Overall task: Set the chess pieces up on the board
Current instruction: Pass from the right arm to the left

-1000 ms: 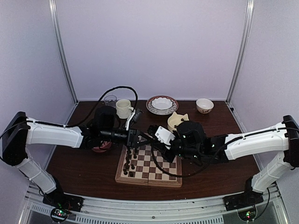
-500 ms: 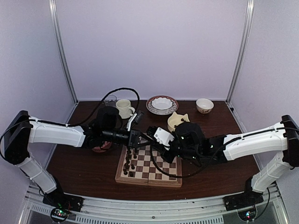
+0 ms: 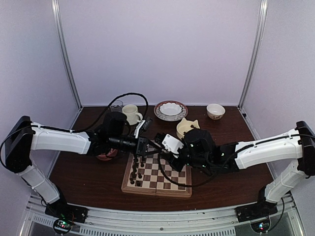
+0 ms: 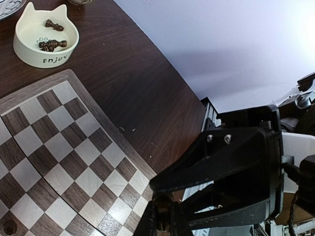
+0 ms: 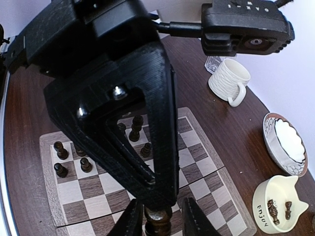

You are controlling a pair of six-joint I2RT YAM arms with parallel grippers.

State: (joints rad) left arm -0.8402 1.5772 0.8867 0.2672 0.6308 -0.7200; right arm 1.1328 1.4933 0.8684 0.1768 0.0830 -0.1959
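The board (image 3: 170,180) lies at the table's centre, also in the left wrist view (image 4: 59,147) and the right wrist view (image 5: 206,162). Several dark chess pieces (image 3: 137,172) stand on its left columns (image 5: 74,157). More dark pieces (image 4: 51,43) lie in a cream cat-shaped bowl (image 3: 186,127). My left gripper (image 3: 149,147) and right gripper (image 3: 160,149) meet tip to tip above the board's far edge. The left gripper (image 4: 166,223) is shut on a dark piece (image 5: 158,222). The right gripper (image 5: 161,220) is open, with one finger on each side of that piece and a gap on both sides.
A cream mug (image 3: 130,114), a glass (image 3: 116,104), a patterned plate with a white bowl (image 3: 171,110) and a small bowl (image 3: 215,111) stand along the back. A reddish dish (image 3: 107,155) sits under the left arm. A black cable loops above the left wrist.
The two grippers have stayed close together above the board's far edge. The pieces on the board have not moved.
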